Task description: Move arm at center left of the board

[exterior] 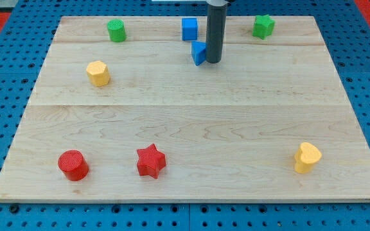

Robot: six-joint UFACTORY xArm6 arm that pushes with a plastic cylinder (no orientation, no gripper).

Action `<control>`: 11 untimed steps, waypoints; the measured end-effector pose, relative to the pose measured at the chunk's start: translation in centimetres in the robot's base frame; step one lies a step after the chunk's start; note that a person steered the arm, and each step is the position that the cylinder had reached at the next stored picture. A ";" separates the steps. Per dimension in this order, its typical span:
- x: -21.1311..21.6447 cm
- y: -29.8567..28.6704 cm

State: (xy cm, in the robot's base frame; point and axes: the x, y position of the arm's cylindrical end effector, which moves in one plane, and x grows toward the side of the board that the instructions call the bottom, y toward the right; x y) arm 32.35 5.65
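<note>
Sitting at the worktop's (191, 186) top middle, my tip (214, 62) touches the small blue block's (199, 52) right side. No pincer here, just a bare rod holding nothing. From that blue block, the centre-left target lies down-left, below the yellow block (97, 73).

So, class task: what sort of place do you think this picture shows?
Probably a robotics lab bench set up for pushing experiments. A pale wooden board lies on a blue pegboard surface, small coloured blocks like the red star are scattered over it, and my tip rests beside a blue block.
</note>
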 end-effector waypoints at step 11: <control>4.2 -28.9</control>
